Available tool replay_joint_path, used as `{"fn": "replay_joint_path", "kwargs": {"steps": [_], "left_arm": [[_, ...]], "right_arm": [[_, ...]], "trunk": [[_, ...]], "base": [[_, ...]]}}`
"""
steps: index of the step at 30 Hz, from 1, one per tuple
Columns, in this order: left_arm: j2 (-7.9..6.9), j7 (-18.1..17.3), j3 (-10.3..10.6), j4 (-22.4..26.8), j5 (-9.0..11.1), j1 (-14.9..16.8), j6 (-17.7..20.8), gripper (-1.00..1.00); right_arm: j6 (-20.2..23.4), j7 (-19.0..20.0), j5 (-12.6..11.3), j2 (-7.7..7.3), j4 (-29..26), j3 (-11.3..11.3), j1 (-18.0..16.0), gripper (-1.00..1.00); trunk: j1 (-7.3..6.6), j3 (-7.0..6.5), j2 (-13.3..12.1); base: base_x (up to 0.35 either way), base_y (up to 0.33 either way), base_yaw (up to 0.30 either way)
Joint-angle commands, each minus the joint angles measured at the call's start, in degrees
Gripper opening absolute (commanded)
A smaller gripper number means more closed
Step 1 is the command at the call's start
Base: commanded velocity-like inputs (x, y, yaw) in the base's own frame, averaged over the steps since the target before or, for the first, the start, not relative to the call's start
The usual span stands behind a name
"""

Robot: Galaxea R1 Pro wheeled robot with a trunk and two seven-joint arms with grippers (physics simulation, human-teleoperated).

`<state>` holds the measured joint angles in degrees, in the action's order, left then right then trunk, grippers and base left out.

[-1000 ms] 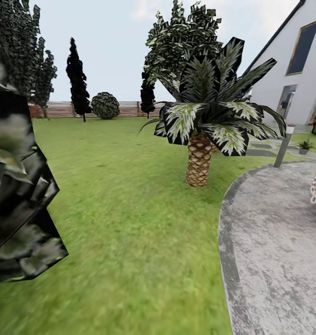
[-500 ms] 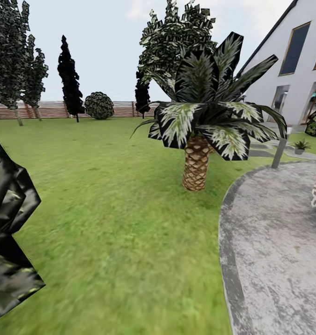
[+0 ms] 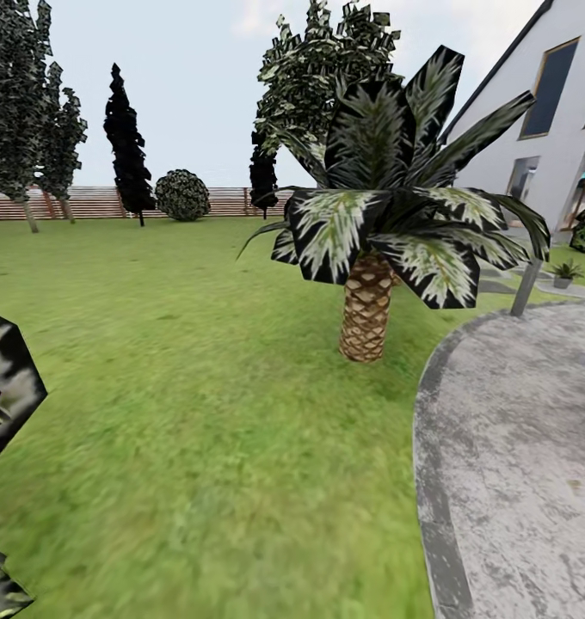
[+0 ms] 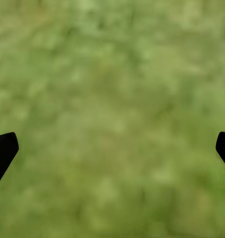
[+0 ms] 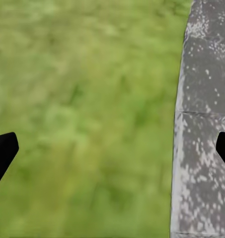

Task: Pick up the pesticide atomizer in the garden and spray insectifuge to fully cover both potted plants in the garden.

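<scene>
I see one potted plant far off by the house: a low green rosette in a grey pot, beyond the stone patio. Left gripper and right gripper hang wide apart, empty, over lawn.

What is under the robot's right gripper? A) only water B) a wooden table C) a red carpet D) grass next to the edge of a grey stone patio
D: the right wrist view shows the open right gripper over green lawn, with the grey stone patio edge alongside.
</scene>
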<state>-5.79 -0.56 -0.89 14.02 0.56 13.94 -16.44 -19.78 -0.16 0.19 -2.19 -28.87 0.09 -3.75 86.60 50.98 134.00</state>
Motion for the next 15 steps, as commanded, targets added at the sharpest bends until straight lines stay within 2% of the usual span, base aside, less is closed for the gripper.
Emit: {"fn": "replay_joint_path", "kwargs": {"steps": [1, 15], "left_arm": [[0.01, -0.1, -0.1, 0.0, 0.1, 0.0, -0.2, 1.00], [-0.01, -0.1, -0.1, 0.0, 0.1, 0.0, -0.2, 1.00]], "right_arm": [[-0.2, 0.0, 0.0, 0.00, 0.0, 0.0, 0.0, 1.00], [-0.2, -0.1, 0.0, 0.00, 0.0, 0.0, 0.0, 1.00]], "trunk": [[0.02, 0.06, 0.0], [0.02, 0.06, 0.0]], "base": [[0.338, -0.074, 0.000], [0.338, -0.078, 0.000]]}}
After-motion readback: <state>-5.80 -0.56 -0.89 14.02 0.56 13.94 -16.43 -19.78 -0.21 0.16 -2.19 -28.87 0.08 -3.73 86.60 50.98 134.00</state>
